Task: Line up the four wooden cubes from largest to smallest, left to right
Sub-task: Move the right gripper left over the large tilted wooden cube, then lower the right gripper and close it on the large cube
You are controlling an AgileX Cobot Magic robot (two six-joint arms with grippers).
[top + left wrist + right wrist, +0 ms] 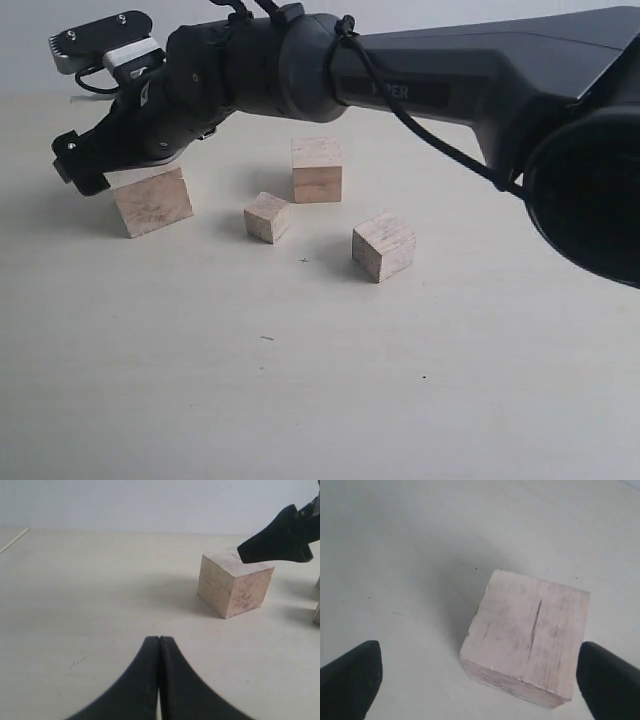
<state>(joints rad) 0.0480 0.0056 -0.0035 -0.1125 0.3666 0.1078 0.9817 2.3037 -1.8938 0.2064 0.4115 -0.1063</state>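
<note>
Four wooden cubes stand on the pale table. The largest cube (152, 200) is at the left and has a thin slit on top (527, 635). The smallest cube (267, 217) is right of it, a mid-sized cube (317, 169) stands behind that, and another cube (384, 246) is nearer on the right. My right gripper (92, 170) has reached across to the left and hovers just over the largest cube. It is open (480, 680), with a fingertip on each side of the cube and nothing gripped. My left gripper (159, 641) is shut and empty, well above the table, facing the largest cube (232, 582).
The right arm (450, 80) stretches across the back of the table from the right. A thin pale stick (14, 540) lies far off to one side in the left wrist view. Bare tabletop (300, 380) fills the front.
</note>
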